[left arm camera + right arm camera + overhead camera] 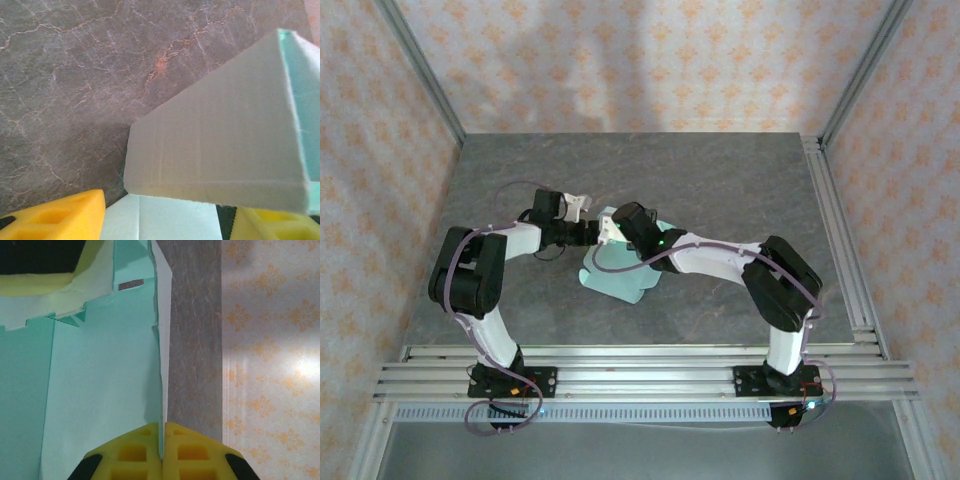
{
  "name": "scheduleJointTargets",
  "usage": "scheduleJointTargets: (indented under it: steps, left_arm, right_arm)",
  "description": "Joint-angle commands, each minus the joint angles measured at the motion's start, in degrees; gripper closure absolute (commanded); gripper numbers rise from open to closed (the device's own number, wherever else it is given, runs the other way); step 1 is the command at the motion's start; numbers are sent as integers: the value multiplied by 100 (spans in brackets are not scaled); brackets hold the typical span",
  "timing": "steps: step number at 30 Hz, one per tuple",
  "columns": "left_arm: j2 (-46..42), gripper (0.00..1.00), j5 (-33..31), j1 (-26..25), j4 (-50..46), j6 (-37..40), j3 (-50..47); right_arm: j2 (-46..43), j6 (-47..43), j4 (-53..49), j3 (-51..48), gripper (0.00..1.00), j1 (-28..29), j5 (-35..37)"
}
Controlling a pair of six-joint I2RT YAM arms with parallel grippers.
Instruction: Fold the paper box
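Note:
The paper box (616, 280) is pale mint card lying partly folded on the grey table, between the two arms. My right gripper (161, 427) is shut, its yellow fingers (135, 450) pinching a thin upright edge of the card (100, 390). In the top view it (618, 224) sits at the sheet's far edge. My left gripper (167, 215) reaches in from the left (594, 234). Its yellow fingers (55, 220) stand apart with a flat mint panel (160, 220) between them. A raised panel (215, 145) slants just above them.
The grey marbled table (720, 190) stretches away behind and to both sides of the box. Aluminium rails run along its right edge (840, 240) and near edge (640, 365). Patterned walls (650, 60) close in the back and sides.

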Motion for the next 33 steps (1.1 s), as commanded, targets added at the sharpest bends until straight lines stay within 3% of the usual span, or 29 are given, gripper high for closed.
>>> scheduleJointTargets:
  steps: [1,27,33]
  left_arm:
    - [-234,39,234,-14,117,102,-4]
    - [-110,39,618,13,-269,765,242]
    - [-110,38,652,118,-54,642,173]
  right_arm:
    - [181,105,-516,129,100,54,-160]
    - [303,331,-738,336,100,2,-132]
    - [342,749,-1405,740,100,-59,-391]
